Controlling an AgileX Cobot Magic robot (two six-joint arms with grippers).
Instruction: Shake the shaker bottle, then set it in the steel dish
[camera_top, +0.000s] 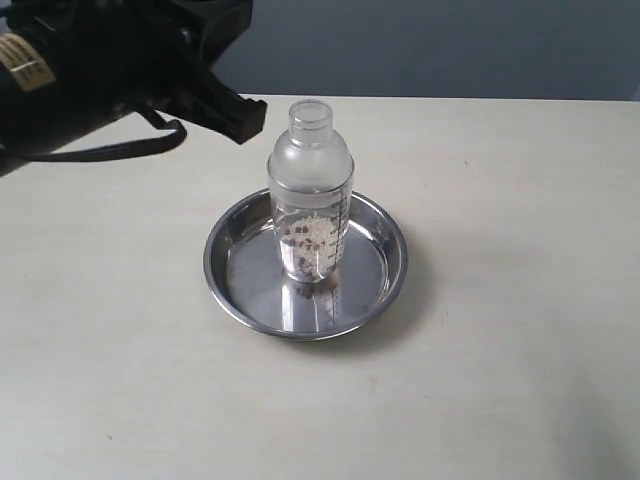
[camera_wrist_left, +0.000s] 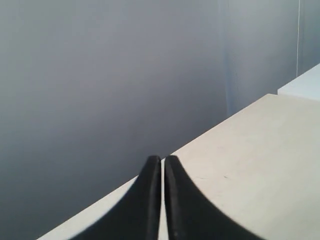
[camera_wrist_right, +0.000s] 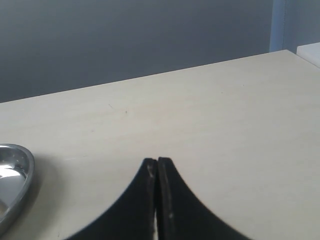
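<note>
The shaker bottle (camera_top: 310, 190) stands upright at the middle of the steel dish (camera_top: 255, 290), which rests on a pale, matte cream counter (camera_top: 500, 350) with a plain grey-blue wall (camera_top: 450, 45) behind it. The left end effector (camera_wrist_left: 162, 170) and the right end effector (camera_wrist_right: 157, 170) are both pressed closed and empty, the left clear of the bottle.

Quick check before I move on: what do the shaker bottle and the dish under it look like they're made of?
The shaker bottle looks like clear, slightly frosted plastic. The grains inside show through its wall and its sheen is soft, though glass can't be ruled out. The dish looks like polished metal, likely stainless steel. Its flat floor mirrors the bottle and the rim glints.
</note>
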